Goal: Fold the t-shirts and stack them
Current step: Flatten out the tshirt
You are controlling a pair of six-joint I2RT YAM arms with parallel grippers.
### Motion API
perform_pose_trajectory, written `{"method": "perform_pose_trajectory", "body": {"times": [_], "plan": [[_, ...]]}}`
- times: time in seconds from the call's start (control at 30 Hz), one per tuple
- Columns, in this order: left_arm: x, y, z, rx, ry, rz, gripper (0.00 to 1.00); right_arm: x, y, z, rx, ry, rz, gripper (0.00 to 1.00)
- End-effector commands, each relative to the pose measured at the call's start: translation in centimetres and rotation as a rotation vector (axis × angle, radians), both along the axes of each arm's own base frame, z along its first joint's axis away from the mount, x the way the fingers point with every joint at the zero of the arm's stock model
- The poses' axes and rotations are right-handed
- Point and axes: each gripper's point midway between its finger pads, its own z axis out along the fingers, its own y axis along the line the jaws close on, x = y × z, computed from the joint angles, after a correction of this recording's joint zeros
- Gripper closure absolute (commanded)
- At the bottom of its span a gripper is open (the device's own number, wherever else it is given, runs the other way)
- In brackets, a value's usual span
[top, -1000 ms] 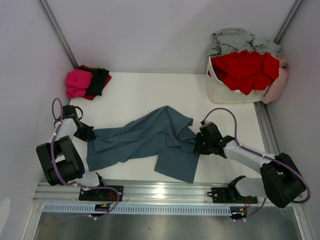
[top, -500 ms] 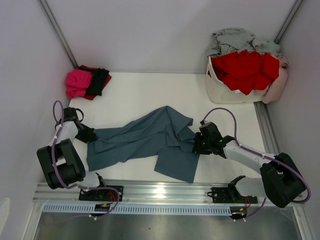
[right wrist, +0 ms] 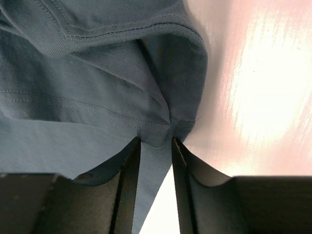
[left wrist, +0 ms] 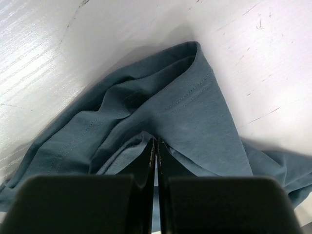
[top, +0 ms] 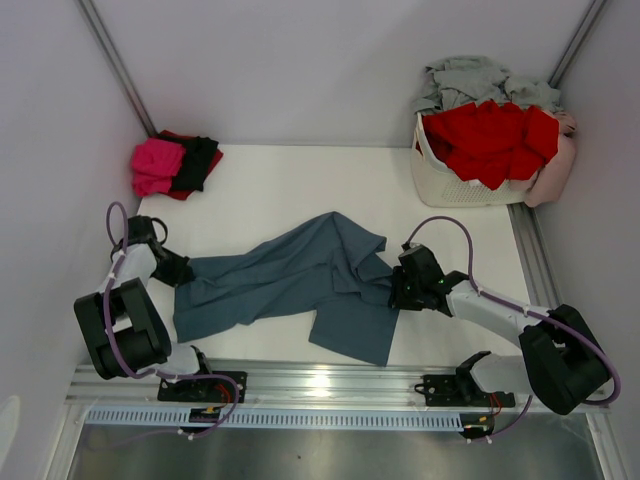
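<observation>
A slate blue-grey t-shirt [top: 300,280] lies crumpled and spread across the middle of the white table. My left gripper [top: 180,268] is at its left edge. In the left wrist view the gripper [left wrist: 156,141] is shut on a bunched fold of the shirt [left wrist: 185,112]. My right gripper [top: 395,288] is at the shirt's right edge. In the right wrist view the gripper [right wrist: 155,141] stands open, its jaws astride a hemmed fold of the shirt [right wrist: 97,87] that lies between them.
A folded pile sits at the back left: a magenta-pink shirt [top: 157,165], a black one [top: 200,160], and red showing beneath. A white lattice basket [top: 450,185] at the back right holds red shirts [top: 490,135] and pale grey ones [top: 470,80].
My left gripper has stayed almost still at the shirt's edge. The right gripper and the rest of the shirt have hardly moved.
</observation>
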Motion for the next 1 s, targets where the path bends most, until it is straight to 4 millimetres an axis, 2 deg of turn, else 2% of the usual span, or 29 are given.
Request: {"method": "perform_pose_trajectory", "body": {"times": [0.0, 0.13, 0.53, 0.6, 0.77, 0.87, 0.97], "plan": [[0.4, 0.1, 1.0, 0.005, -0.052, -0.009, 0.99, 0.5, 0.1, 0.3, 0.012, -0.023, -0.011, 0.65], [0.3, -0.1, 0.8, -0.003, -0.051, -0.01, 0.99, 0.6, 0.3, 0.6, 0.023, -0.035, -0.011, 0.74], [0.6, -0.3, 0.6, -0.016, -0.058, -0.017, 0.99, 0.9, 0.4, 0.7, 0.027, -0.041, -0.013, 0.94], [0.5, -0.2, 0.6, -0.016, -0.055, -0.015, 1.0, 1.0, 0.5, 0.7, 0.027, -0.043, -0.01, 1.0], [0.8, -0.1, 1.0, -0.008, -0.071, -0.014, 0.99, 1.4, 0.5, 1.0, 0.016, -0.053, -0.005, 1.0], [1.3, 0.2, 2.1, 0.015, -0.107, -0.007, 0.99, 2.3, 0.6, 1.9, -0.003, -0.074, 0.005, 1.0], [1.9, 0.4, 3.6, 0.039, -0.168, -0.007, 0.99, 3.9, 0.4, 3.8, -0.045, -0.124, 0.013, 1.0]]}}
